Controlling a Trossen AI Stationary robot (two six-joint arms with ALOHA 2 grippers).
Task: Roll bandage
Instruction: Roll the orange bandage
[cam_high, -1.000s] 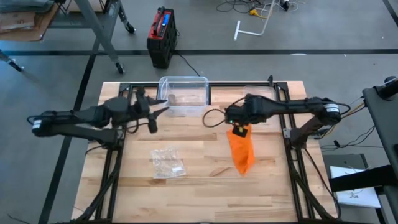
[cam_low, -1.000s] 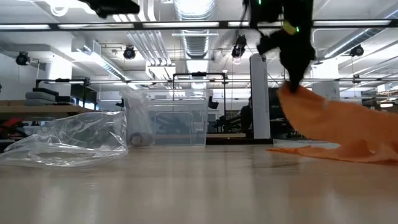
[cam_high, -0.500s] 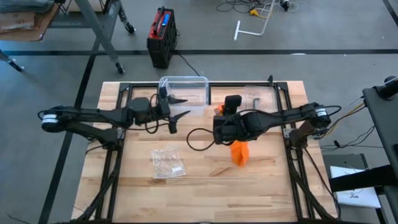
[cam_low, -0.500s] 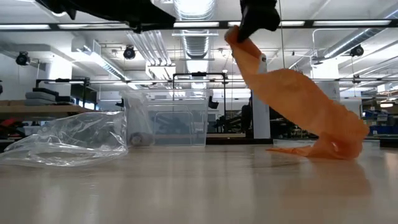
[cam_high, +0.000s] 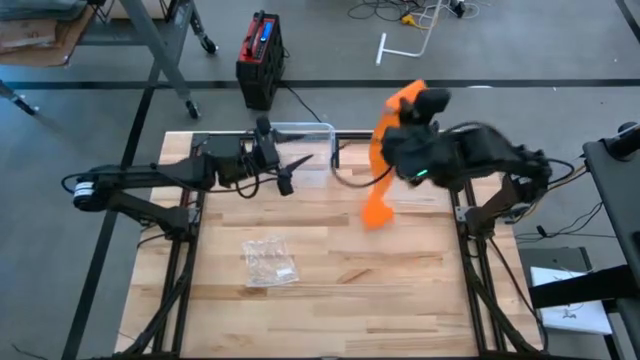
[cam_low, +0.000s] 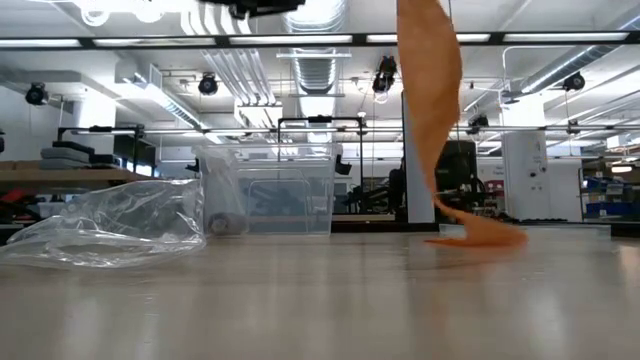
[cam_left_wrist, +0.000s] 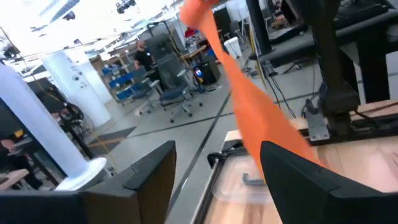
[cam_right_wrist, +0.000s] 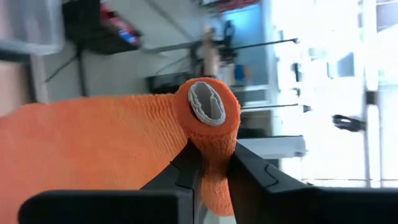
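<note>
An orange bandage hangs as a long strip (cam_high: 378, 170) from its rolled end (cam_high: 405, 97), which has a white core (cam_right_wrist: 209, 102). The strip's lower end (cam_low: 478, 238) lies on the wooden table. My right gripper (cam_high: 418, 103) is raised high over the table's far right part and is shut on the roll. My left gripper (cam_high: 292, 173) is open and empty in front of the clear container. The strip also shows beyond it in the left wrist view (cam_left_wrist: 249, 109). My right gripper pinches the bandage's rolled end (cam_right_wrist: 212, 146) between its two fingers (cam_right_wrist: 186, 171), just beside the white core. The roll is lifted well clear of the table. The unrolled strip hangs below it, fairly straight, with only its lower end on the table.
A clear plastic container (cam_high: 295, 150) stands at the table's far edge, also seen in the low view (cam_low: 280, 200). A crumpled clear plastic bag (cam_high: 268, 262) lies near the table's middle left and shows in the low view (cam_low: 110, 225). Black frame rails run along the table's sides.
My right gripper has risen high and swung toward the far right, turning as it went. The bandage has been drawn up from a heap on the table into a long hanging strip, its lower end staying down. My left gripper has gone toward the table's right.
</note>
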